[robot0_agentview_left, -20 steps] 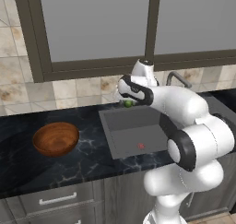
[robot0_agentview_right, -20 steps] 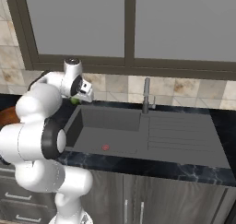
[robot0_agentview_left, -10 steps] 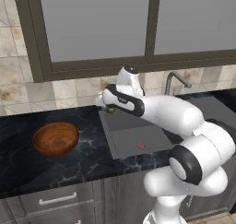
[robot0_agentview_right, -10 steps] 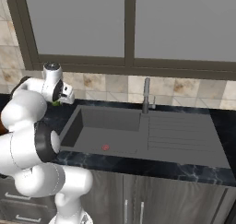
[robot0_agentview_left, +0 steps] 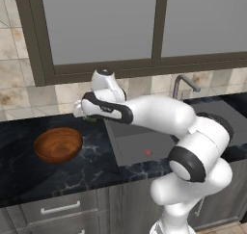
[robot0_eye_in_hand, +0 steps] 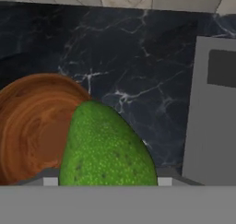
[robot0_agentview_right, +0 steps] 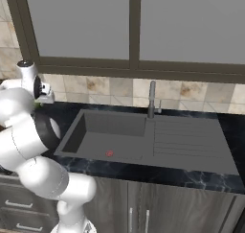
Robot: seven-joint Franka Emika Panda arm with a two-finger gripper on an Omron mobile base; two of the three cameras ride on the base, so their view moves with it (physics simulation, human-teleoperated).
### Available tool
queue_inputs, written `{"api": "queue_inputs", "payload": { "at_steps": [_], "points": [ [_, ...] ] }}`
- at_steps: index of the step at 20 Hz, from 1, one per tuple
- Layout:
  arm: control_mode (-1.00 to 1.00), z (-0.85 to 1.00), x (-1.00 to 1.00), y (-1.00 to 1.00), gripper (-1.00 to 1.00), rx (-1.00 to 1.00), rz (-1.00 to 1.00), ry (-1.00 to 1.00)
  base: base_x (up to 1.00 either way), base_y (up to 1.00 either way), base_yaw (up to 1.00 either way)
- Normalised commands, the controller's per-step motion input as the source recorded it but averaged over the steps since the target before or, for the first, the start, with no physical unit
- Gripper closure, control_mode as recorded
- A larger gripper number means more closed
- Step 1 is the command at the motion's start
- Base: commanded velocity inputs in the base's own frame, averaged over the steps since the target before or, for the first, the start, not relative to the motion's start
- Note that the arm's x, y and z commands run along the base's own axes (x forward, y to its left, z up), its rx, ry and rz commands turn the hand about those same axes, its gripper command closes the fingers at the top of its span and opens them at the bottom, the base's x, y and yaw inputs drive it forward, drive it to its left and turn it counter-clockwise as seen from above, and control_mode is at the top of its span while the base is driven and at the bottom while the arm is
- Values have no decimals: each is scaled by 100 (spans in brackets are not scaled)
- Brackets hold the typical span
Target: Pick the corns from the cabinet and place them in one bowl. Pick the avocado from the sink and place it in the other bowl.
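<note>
Since a second ago your arm has swung left, away from above the sink and out over the dark counter toward the wooden bowl, carrying the avocado along.

In the left base view, you see the gripper (robot0_agentview_left: pixel 86 113) hanging above the marble counter (robot0_agentview_left: pixel 58 175), at about 1 o'clock from the reddish-brown bowl (robot0_agentview_left: pixel 58 144). A sliver of green, the avocado (robot0_agentview_left: pixel 90 118), peeks out beneath the hand. The bowl sits apart from the sink (robot0_agentview_left: pixel 144 141), which lies to its 3 o'clock, with the faucet (robot0_agentview_left: pixel 182 84) at the basin's back edge. A tiny red item (robot0_agentview_left: pixel 147 152) lies on the basin floor.

In the right base view, you find the hand at the far left, near 9 o'clock, with the basin (robot0_agentview_right: pixel 143 138) spreading across the middle and the red item (robot0_agentview_right: pixel 109 153) on its floor.

In the hand view, the avocado (robot0_eye_in_hand: pixel 107 149) fills the lower centre, pinched between the jaws, which are closed in on its sides. The wooden bowl (robot0_eye_in_hand: pixel 32 126) lies behind it toward 9 o'clock, partly covered by the fruit, and the sink's edge (robot0_eye_in_hand: pixel 209 126) stands at 3 o'clock.
</note>
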Motion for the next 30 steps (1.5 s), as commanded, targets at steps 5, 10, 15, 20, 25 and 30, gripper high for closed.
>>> {"api": "queue_inputs", "payload": {
  "at_steps": [5, 10, 15, 20, 25, 30],
  "points": [
    [-100, 5, -25, 77, 100, -11, 5, 1, 0, 0, 0],
    [-100, -32, -3, 60, 100, -1, 0, -2, 0, 0, 0],
    [-100, -49, -11, 33, 100, 1, 0, -3, 0, 0, 0],
    [-100, -50, -17, 15, 100, 0, 0, 0, 0, 0, 0],
    [-100, -34, -2, -6, 100, 2, 3, 0, 0, 0, 0],
    [-100, -37, 0, -1, 100, 3, 3, 0, 0, 0, 0]
  ]
}}
